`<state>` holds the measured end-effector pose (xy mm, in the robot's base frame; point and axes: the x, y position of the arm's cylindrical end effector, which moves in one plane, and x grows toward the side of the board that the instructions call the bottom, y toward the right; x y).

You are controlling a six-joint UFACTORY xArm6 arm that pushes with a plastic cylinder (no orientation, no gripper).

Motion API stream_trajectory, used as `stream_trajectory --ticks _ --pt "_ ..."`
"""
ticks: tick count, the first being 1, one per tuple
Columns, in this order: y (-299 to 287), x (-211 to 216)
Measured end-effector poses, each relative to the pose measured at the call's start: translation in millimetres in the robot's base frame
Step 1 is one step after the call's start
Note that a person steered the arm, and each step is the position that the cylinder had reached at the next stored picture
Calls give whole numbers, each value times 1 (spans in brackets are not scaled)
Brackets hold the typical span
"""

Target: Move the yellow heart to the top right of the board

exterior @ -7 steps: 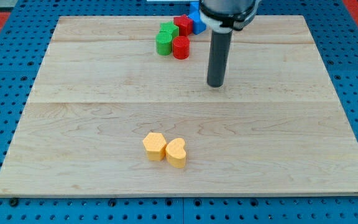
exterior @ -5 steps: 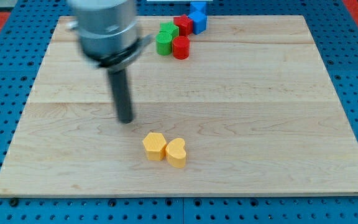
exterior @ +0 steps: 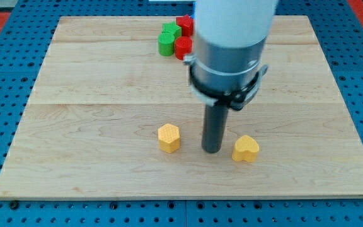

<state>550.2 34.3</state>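
My tip [exterior: 212, 150] rests on the wooden board [exterior: 74, 126] in its lower middle area, standing between two yellow blocks. It is a bare rod end, clamped on nothing, with nothing carried. The yellow heart [exterior: 246, 149], the object of the task, lies just beside my tip on the view's right, at roughly the same height in the view; a narrow strip of board appears to separate them, though contact cannot be ruled out at this resolution. The yellow hexagonal block [exterior: 168, 137] sits on the view's left of my tip, a little farther off and clearly apart from it. The heart lies in the lower part of the board, right of centre, well apart from the top right corner, so in my judgement the task remains largely undone. The governing relation is this: the heart lies to the view's right of my tip, whereas the destination lies toward the view's top and right. A push from the present position would, I judge, drive the heart sideways toward the right edge only; my tip would need to come round to the heart's lower left side to send it up the diagonal. Near the view's top, a cluster comprising two green blocks [exterior: 167, 38] and two red blocks [exterior: 183, 47] [exterior: 184, 24] stands left of the intended path and partly behind the arm's housing [exterior: 229, 44]; it should not interfere.
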Motion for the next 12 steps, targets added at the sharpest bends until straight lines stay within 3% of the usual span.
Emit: stream_trajectory --ticks 1,2,3,4,5,6,8,10,12 --pt "51 34" --pt "96 -41" --pt "98 -129" --pt "130 -95" --pt "59 -98" --pt "72 -119" --pt "182 -227" --pt "194 -223" --pt "131 -222"
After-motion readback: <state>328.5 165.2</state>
